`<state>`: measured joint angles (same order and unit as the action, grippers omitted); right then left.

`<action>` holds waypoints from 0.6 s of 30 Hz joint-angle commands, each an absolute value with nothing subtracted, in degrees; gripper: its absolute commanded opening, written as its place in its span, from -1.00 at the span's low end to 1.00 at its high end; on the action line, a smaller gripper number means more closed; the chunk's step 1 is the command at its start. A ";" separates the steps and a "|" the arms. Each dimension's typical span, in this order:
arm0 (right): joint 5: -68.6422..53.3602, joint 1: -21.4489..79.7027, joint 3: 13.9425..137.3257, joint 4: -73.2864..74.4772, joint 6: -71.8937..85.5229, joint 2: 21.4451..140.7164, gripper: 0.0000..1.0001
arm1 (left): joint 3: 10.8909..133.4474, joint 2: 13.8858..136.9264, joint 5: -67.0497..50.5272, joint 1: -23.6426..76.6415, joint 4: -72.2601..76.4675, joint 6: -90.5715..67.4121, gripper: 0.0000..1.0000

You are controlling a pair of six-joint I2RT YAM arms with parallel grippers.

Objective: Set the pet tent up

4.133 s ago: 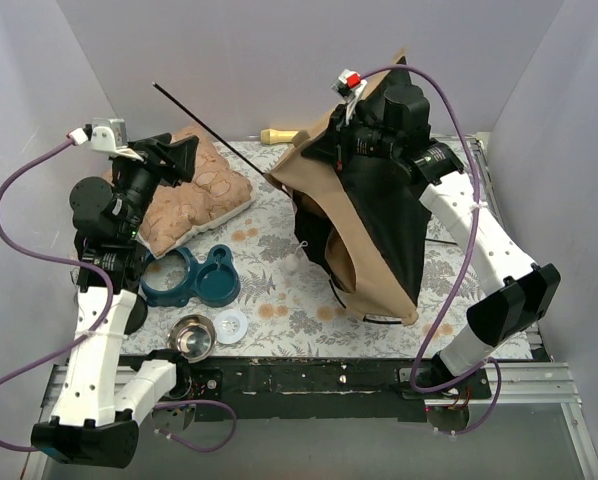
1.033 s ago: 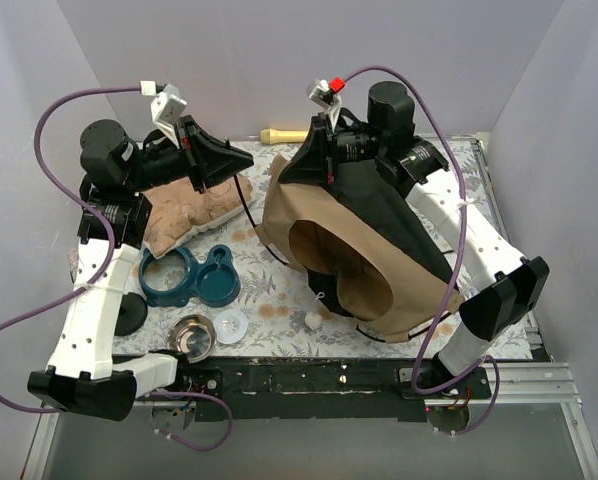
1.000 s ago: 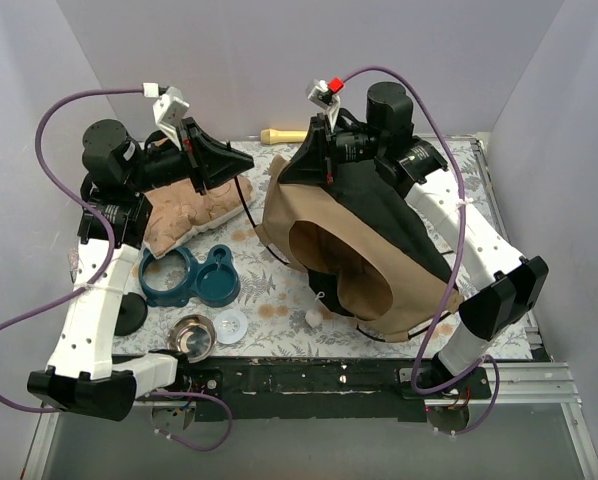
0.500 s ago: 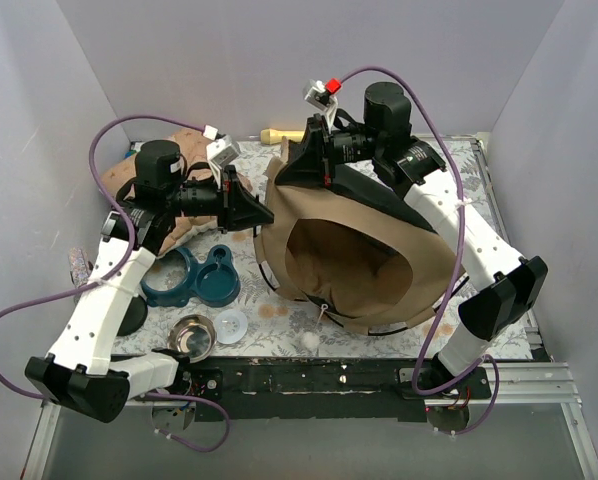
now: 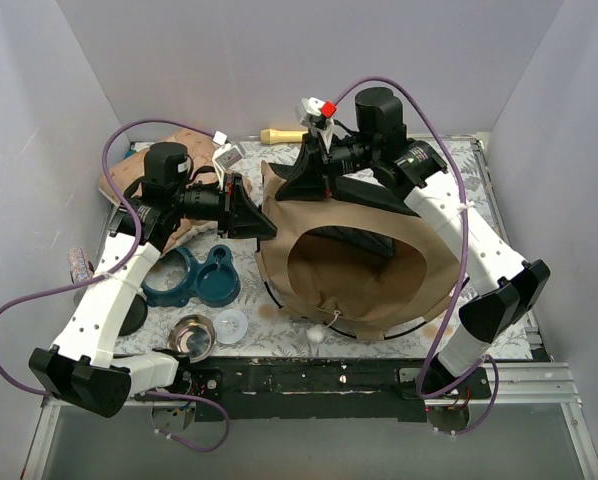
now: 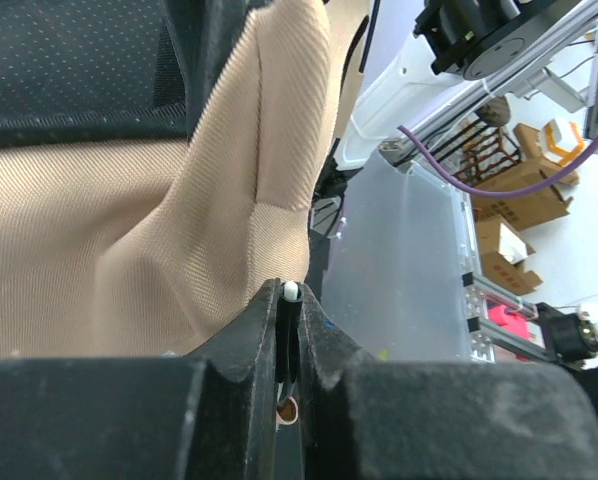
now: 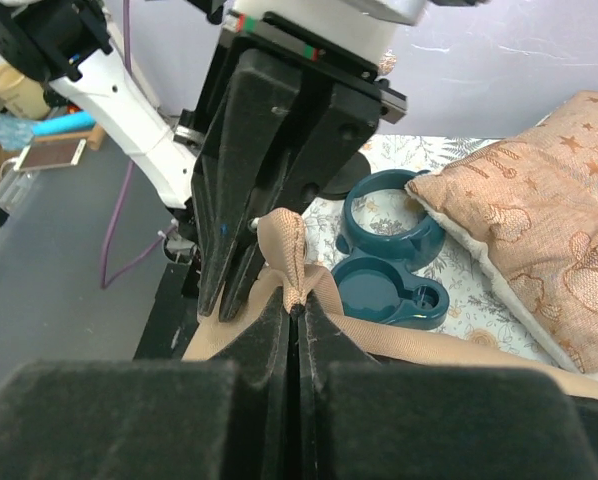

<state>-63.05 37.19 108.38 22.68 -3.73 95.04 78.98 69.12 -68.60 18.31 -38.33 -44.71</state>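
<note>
Both the left gripper (image 6: 290, 300) and right gripper (image 7: 295, 310) are clamped on the pet tent (image 5: 424, 285), whose mouth gapes.

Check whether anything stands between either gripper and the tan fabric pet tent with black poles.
Nothing visible does. The right gripper pinches a fold of the tan pet tent; the left gripper is shut on its edge.

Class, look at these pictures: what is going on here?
Two robot arms are setting up a tent. The right tool is shut on a pinch of its tan fabric. The left tool is shut on what looks like a white-tipped pole beside it. The tent lies with its opening facing up.
</note>
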 commanded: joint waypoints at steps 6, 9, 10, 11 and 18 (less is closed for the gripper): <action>-64.08 39.90 111.97 33.04 -16.34 92.20 -0.97 | 78.13 69.70 -70.84 19.95 -39.02 -49.57 -1.00; -63.98 40.34 112.06 33.66 -16.96 92.37 -0.97 | 78.48 69.87 -70.93 20.39 -39.02 -49.57 -1.00; -63.90 40.52 112.06 33.84 -16.88 92.37 -0.97 | 78.40 69.87 -70.93 20.65 -39.02 -49.48 -1.00; -63.98 40.60 112.06 33.84 -16.88 92.46 -0.97 | 78.40 69.96 -70.75 20.83 -39.02 -49.48 -1.00; -63.37 41.04 111.80 32.44 -14.77 92.46 -0.97 | 77.26 69.52 -70.58 21.53 -39.02 -48.69 -1.00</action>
<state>-61.87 39.90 109.36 33.80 -16.08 94.32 78.41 69.58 -69.97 20.69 -37.67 -47.72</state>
